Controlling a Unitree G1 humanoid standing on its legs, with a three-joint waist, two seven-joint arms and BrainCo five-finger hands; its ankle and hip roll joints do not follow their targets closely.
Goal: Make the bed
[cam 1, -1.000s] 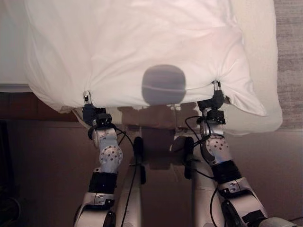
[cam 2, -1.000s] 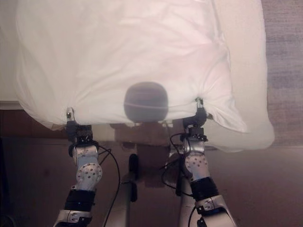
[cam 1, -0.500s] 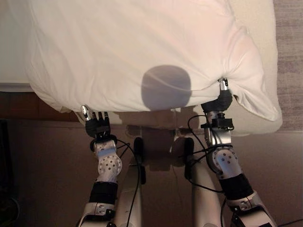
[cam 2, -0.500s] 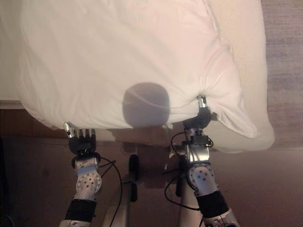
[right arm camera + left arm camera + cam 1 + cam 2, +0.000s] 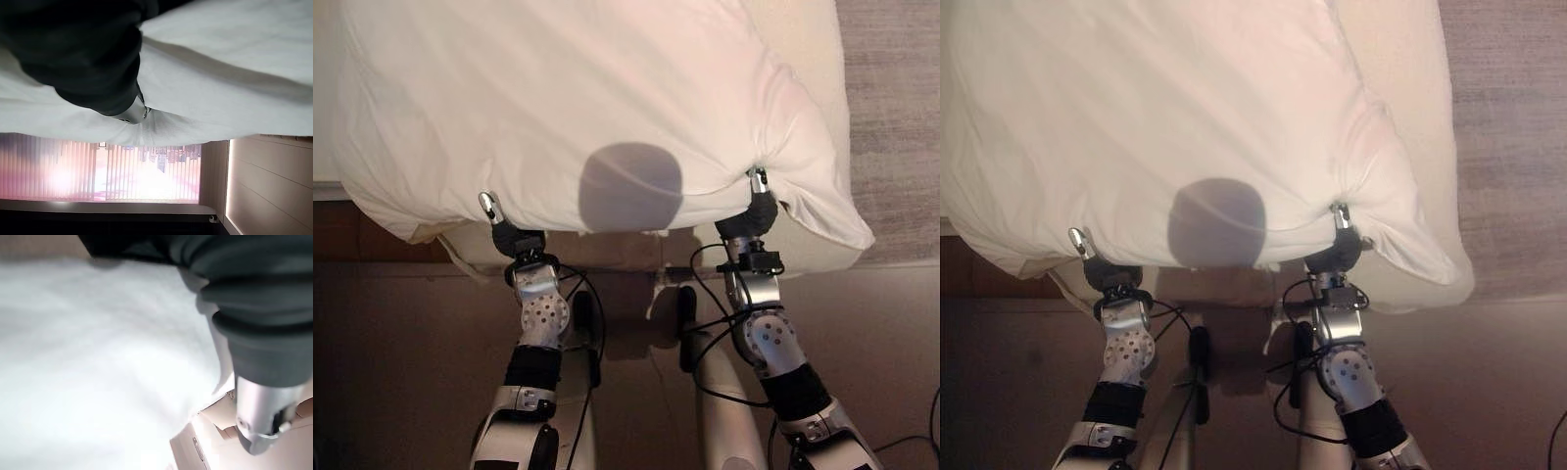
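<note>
Both hands meet the near edge of the white pillow (image 5: 568,88): the left hand (image 5: 509,233) has its fingers tucked beneath, grip unreadable, while the right hand (image 5: 754,211) pinches a puckered fold. Beyond, the pillow spreads over the bed (image 5: 808,39).

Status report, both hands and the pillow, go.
Left hand at pillow near edge, thumb on top, grip unclear. Right hand pinching the bunched edge. Pillow overhangs the mattress. Nothing in the way.
</note>
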